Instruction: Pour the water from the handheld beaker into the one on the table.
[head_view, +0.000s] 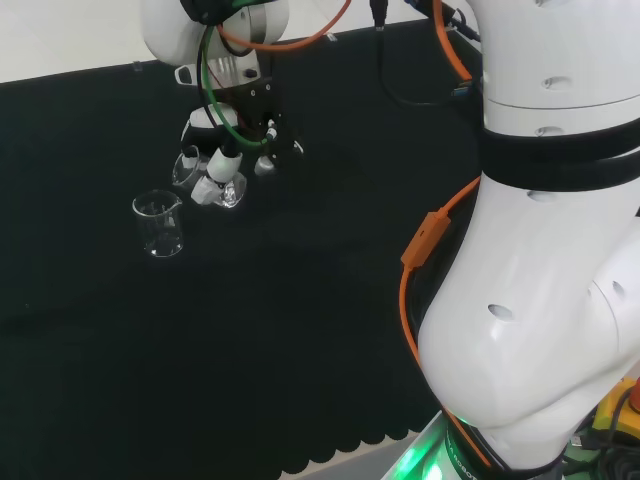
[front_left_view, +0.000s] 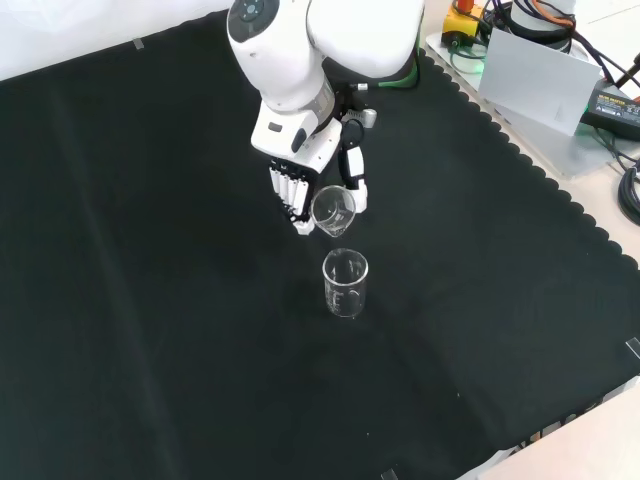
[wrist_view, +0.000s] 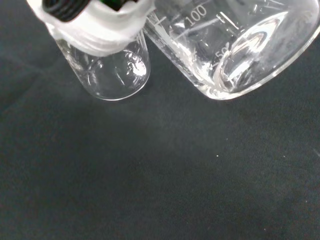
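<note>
Up in the head view's upper left, the hand (head_view: 228, 150) curls its fingers round the handheld beaker (head_view: 190, 168), tipped toward the table beaker (head_view: 159, 224) standing on the bench (head_view: 330, 330) just below-left, presumably to aim its lip. Centre-frame in the front view, the tilted mouth hangs above and to one side of the upright beaker's rim. Close up in the wrist view, both glasses sit side by side.

robot hand (front_left_view: 318, 190) raised, fingers curled, gripping.
</note>
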